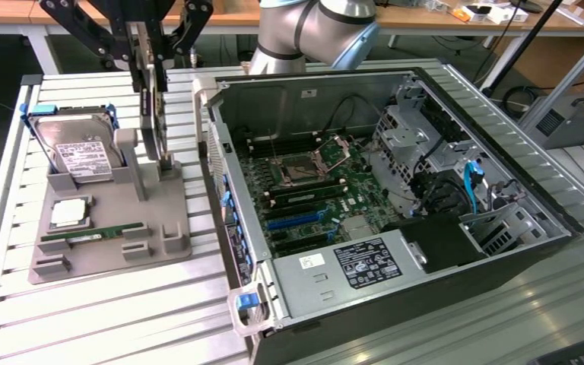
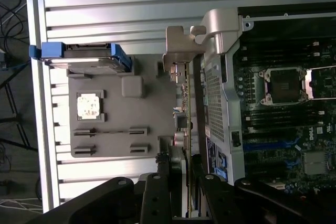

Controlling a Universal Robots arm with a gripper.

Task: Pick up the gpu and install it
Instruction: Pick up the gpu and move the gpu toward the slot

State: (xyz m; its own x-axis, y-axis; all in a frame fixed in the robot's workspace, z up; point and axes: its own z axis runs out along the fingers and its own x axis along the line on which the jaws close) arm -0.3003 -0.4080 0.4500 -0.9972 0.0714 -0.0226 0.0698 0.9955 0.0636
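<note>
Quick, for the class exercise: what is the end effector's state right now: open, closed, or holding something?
End effector: closed on the gpu, which hangs upright on edge above the grey parts holder.

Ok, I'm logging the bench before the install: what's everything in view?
thin flat black gpu card with silvery bracket: one, upright in the gripper above the tray
boxy silver hard drive with white label: one, blue-railed, propped at the tray's far end
square silver processor chip: one, on the tray
narrow green memory stick: one, on the tray
grey plastic fixture tray: one, on the table, exterior view's left
open black computer case: one, exterior view's right
slatted aluminium table: one, silver, under everything
robot arm: one, grey, behind case
gripper: one, black, at the card's top
</note>
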